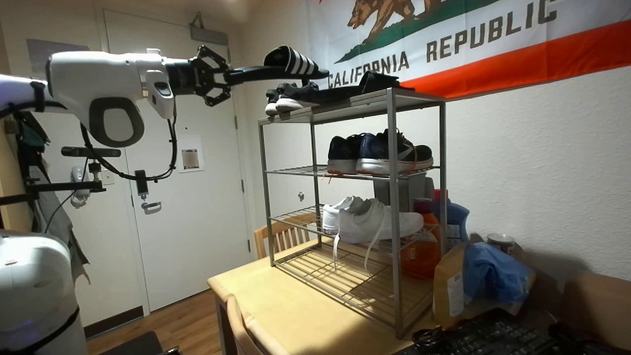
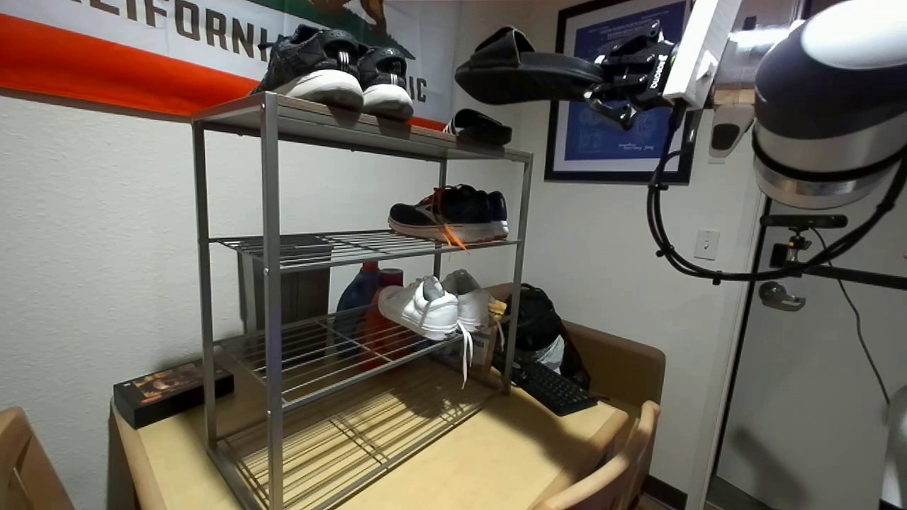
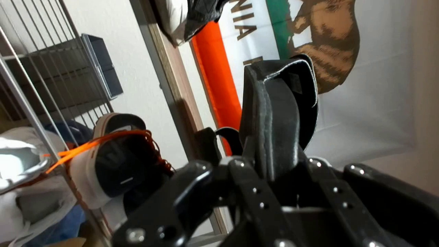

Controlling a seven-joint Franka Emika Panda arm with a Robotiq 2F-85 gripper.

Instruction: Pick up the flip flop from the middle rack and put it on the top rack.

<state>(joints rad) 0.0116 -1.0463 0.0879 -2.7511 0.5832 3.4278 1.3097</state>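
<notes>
Flip flop [image 1: 284, 70] | slim, black, partly white-striped | claw [image 1: 229, 77] gripping its heel end

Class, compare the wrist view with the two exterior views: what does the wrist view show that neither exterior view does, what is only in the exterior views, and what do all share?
Only the wrist view: a small grey patch inside the strap of the held black slide sandal.

Only the exterior views: a door, the keyboard and, in an exterior view, white stripes across that strap.

All share: the gripper closed on that sandal, orange-laced sneakers on the middle rack, white sneakers below, and the California flag.
</notes>
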